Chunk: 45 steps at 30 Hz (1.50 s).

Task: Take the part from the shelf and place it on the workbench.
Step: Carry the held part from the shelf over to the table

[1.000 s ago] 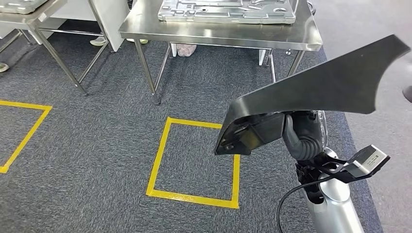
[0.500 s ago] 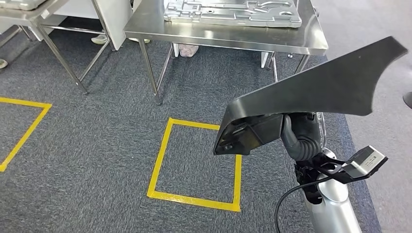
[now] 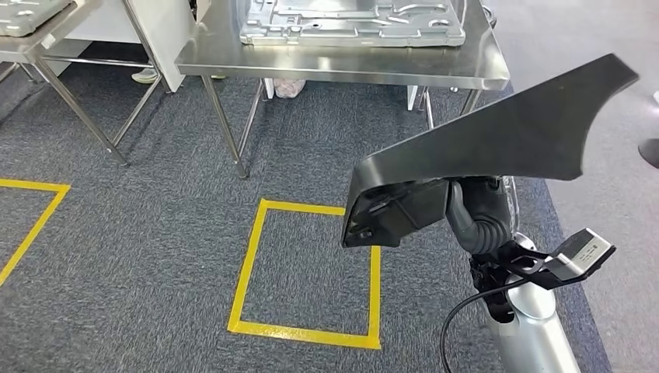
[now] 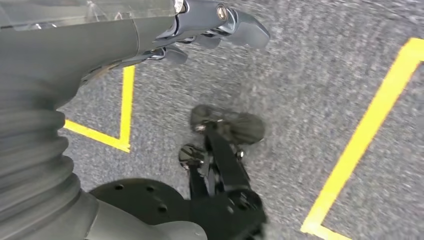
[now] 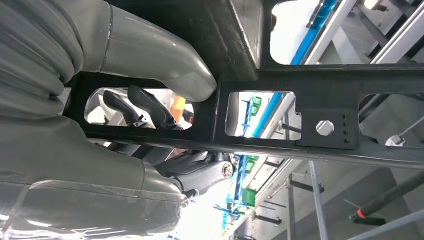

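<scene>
Gripping the flat black curved-edged metal part (image 3: 497,144) from beneath, the right hand (image 3: 474,214) holds it above grey carpet (image 3: 155,233), short of the steel worktop (image 3: 342,66), while the left hand (image 4: 210,25) hangs empty, fingers loosely apart

Silver right arm (image 3: 532,330), grey ribbed wrist cover (image 3: 483,225), black cable (image 3: 458,322).

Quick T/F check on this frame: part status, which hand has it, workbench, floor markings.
1. The right hand holds the black part. True.
2. The part already lies on the workbench. False: it is held in the air above the carpet, short of the bench.
3. A grey metal panel lies on the workbench. True.
4. The left hand holds a second part. False: it holds nothing and hangs above the carpet.
5. The floor square is marked in red tape. False: the tape is yellow.
</scene>
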Each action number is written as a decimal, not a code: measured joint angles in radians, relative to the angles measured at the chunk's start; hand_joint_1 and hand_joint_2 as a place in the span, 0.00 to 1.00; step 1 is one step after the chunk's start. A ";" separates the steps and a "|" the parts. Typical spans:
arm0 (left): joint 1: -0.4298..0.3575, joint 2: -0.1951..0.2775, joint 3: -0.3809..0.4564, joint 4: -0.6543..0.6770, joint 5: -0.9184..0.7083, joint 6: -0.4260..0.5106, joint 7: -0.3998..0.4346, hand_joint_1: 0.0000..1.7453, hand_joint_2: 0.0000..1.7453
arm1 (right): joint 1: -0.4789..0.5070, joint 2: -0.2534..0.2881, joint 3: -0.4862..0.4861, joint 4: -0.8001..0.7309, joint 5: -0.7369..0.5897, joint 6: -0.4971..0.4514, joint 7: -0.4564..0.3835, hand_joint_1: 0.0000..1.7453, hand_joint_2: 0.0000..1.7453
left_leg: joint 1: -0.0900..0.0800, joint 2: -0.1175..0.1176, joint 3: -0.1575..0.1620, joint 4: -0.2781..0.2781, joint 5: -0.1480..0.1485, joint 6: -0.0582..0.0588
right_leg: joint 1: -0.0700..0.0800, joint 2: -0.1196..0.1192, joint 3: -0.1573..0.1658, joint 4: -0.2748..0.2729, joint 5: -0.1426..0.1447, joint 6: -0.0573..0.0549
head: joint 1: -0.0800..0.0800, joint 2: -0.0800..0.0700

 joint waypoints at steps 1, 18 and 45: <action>-0.001 0.000 0.000 0.000 0.000 0.000 0.000 0.00 1.00 | 0.000 0.001 0.000 0.000 0.001 0.000 0.000 1.00 1.00 | -0.002 -0.001 0.020 -0.047 0.016 0.007 | 0.001 0.001 0.005 0.000 -0.007 0.005 | 0.000 0.000; -0.002 -0.002 0.000 0.000 -0.009 0.003 -0.001 0.00 1.00 | 0.008 0.004 0.000 0.000 0.010 -0.001 0.000 1.00 1.00 | -0.003 -0.005 0.128 -0.102 -0.059 0.026 | 0.003 -0.014 -0.107 0.015 0.063 0.024 | 0.005 0.000; 0.001 -0.001 0.015 0.000 -0.020 0.003 -0.004 0.00 1.00 | 0.017 0.005 -0.005 -0.009 0.010 0.002 -0.024 1.00 1.00 | -0.008 0.002 0.096 -0.094 -0.040 0.055 | 0.000 -0.010 -0.182 0.230 -0.017 0.041 | -0.002 0.000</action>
